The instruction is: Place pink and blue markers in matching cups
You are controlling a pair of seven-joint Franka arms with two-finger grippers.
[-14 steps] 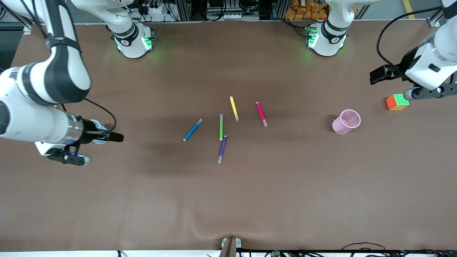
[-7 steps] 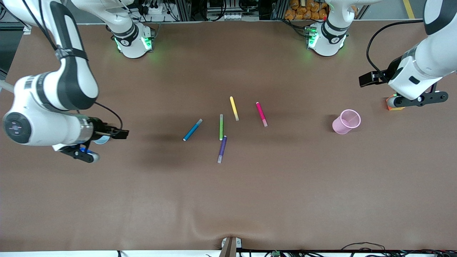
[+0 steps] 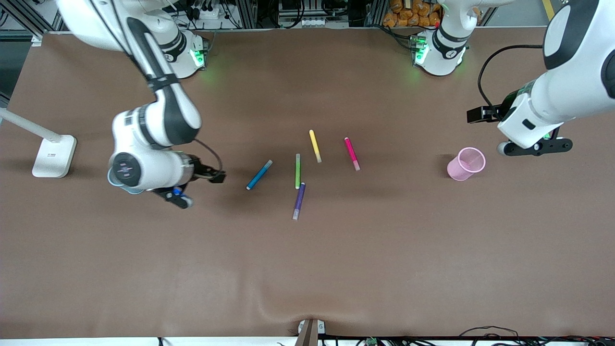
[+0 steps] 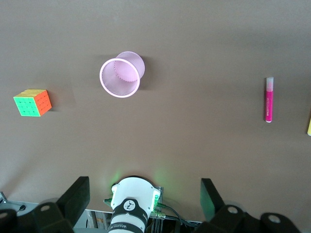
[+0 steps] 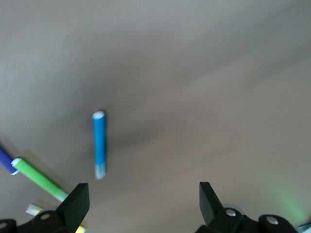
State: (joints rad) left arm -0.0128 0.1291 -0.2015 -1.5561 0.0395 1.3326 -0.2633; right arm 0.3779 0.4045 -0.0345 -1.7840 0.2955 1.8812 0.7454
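The blue marker [image 3: 259,174] [image 5: 99,144] and the pink marker [image 3: 351,154] [image 4: 268,99] lie flat mid-table. The pink cup [image 3: 465,163] [image 4: 120,77] stands upright toward the left arm's end. Only a pale blue edge of the blue cup [image 3: 117,187] peeks out from under the right wrist. My right gripper [image 3: 172,194] [image 5: 143,201] hangs open and empty over bare table between that cup and the blue marker. Over the table beside the pink cup hovers my left gripper [image 3: 535,146] [image 4: 143,199], open, holding nothing.
Green [image 3: 297,171] [image 5: 39,178], purple [image 3: 299,201] and yellow [image 3: 315,145] markers lie among the two task markers. A colour cube [image 4: 32,102] sits beside the pink cup, hidden under the left arm in the front view. A white stand [image 3: 53,156] rests near the right arm's end.
The right arm has swung from over the blue cup toward the blue marker. The left arm has moved toward the pink cup and now covers the cube. Both grippers stayed open.
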